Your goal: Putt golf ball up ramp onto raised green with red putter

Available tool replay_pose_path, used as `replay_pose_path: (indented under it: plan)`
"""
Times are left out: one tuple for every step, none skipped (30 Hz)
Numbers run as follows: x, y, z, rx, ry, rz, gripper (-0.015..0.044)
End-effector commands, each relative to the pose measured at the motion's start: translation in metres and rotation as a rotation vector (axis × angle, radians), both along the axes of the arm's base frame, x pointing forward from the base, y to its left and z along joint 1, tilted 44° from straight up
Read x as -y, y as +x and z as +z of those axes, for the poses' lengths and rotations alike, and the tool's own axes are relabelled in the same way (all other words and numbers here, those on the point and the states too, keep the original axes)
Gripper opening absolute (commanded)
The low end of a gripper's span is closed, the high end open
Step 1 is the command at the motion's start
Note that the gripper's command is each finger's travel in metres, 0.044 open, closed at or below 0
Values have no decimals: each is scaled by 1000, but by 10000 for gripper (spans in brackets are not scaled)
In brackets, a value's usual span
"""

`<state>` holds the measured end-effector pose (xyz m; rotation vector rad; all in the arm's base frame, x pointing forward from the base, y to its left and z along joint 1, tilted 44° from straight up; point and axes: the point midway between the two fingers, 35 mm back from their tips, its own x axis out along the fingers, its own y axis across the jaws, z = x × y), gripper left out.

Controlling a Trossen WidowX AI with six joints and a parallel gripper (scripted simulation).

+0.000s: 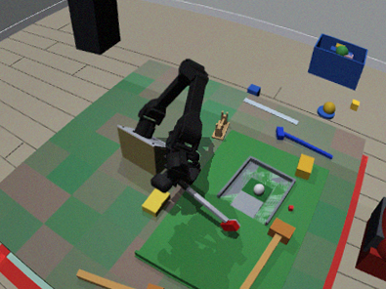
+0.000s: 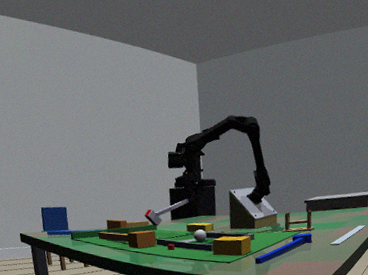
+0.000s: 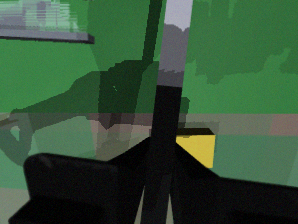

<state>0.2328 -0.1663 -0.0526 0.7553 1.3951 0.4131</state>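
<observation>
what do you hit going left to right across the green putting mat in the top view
yellow block by the gripper → red putter head → golf ball → wooden mallet head → yellow block at the mat's far edge
</observation>
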Motion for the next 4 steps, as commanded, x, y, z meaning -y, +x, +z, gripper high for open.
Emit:
replay_pose_path:
  plan:
    - [0,0,0,0,0,-3,0]
    - [0,0,0,0,0,-3,0]
    - [0,0,0,0,0,-3,0]
    - [0,0,0,0,0,-3,0]
